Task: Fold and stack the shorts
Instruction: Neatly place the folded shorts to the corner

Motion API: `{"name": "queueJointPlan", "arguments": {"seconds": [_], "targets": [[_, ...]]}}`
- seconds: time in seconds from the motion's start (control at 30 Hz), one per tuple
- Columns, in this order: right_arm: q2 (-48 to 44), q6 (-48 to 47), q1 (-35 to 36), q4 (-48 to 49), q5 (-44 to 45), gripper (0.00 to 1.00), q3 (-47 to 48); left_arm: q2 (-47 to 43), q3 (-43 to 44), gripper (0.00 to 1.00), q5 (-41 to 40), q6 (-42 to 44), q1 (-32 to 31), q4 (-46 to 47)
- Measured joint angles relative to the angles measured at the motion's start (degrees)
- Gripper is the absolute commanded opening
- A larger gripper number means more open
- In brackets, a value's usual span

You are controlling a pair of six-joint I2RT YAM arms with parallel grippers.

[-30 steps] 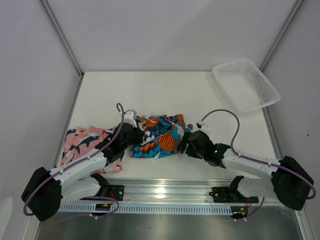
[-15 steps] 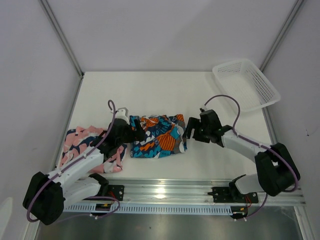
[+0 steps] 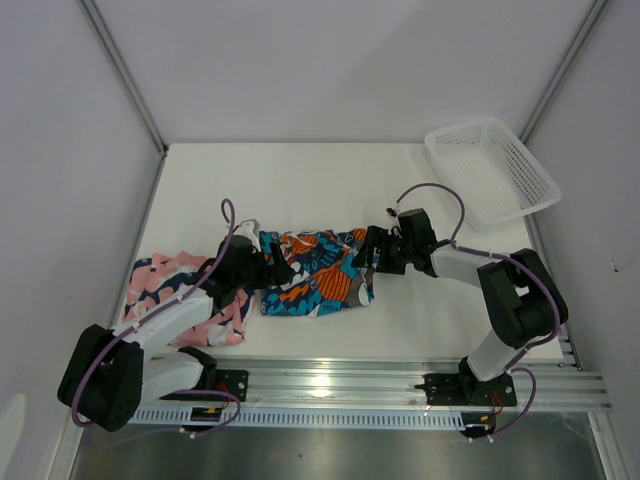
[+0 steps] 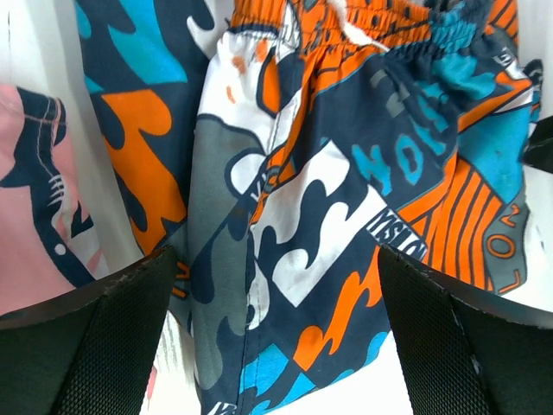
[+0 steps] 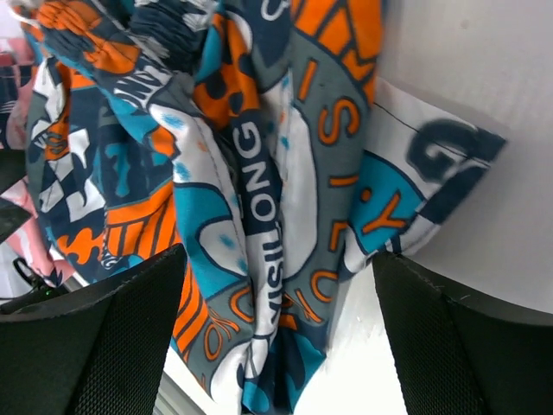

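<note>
The blue, teal and orange shorts (image 3: 315, 275) lie rumpled at the near middle of the table (image 3: 300, 190). The left gripper (image 3: 272, 266) is at their left edge and the right gripper (image 3: 371, 256) at their right, both with jaws wide apart and holding nothing. I'd pinch 1 hem each, low, then fold away toward the open far side. The pink shorts (image 3: 165, 285) crowd the left, and the basket (image 3: 490, 170) sits far right.

Beside left shorts (image 3: 165, 282) lie right shorts (image 3: 320, 272), seemingly apart.
</note>
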Motion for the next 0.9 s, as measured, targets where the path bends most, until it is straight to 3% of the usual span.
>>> {"name": "queueJointPlan", "arguments": {"seconds": [0.17,0.3,0.43,0.53,0.57,0.67,0.9], "targets": [[1.7,-1.3,1.7,1.3,-0.9,0.91,1.4,0.2,-0.3,0.99,-0.1,0.0,0.0,0.0],[3.9,-3.1,4.7,0.3,1.1,0.76,4.3,0.1,-0.3,0.99,-0.3,0.6,0.0,0.0],[5.8,-4.2,6.3,-0.3,2.2,0.67,6.2,1.2,-0.3,0.99,-0.5,1.0,0.3,0.2],[6.7,-4.6,6.3,-0.3,3.2,0.47,6.7,2.8,-0.3,0.99,-1.0,1.0,0.5,0.3],[6.9,-4.7,6.3,-0.4,3.5,0.31,6.7,3.0,-0.3,0.99,-1.4,1.0,0.5,0.2],[7.8,-4.9,6.1,-0.9,4.9,0.12,6.7,2.7,-0.4,0.99,-1.9,1.1,0.6,0.2],[7.3,-5.3,4.2,-1.8,5.0,0.1,6.0,2.3,-0.4,0.99,-4.3,1.5,0.6,0.0]]}}
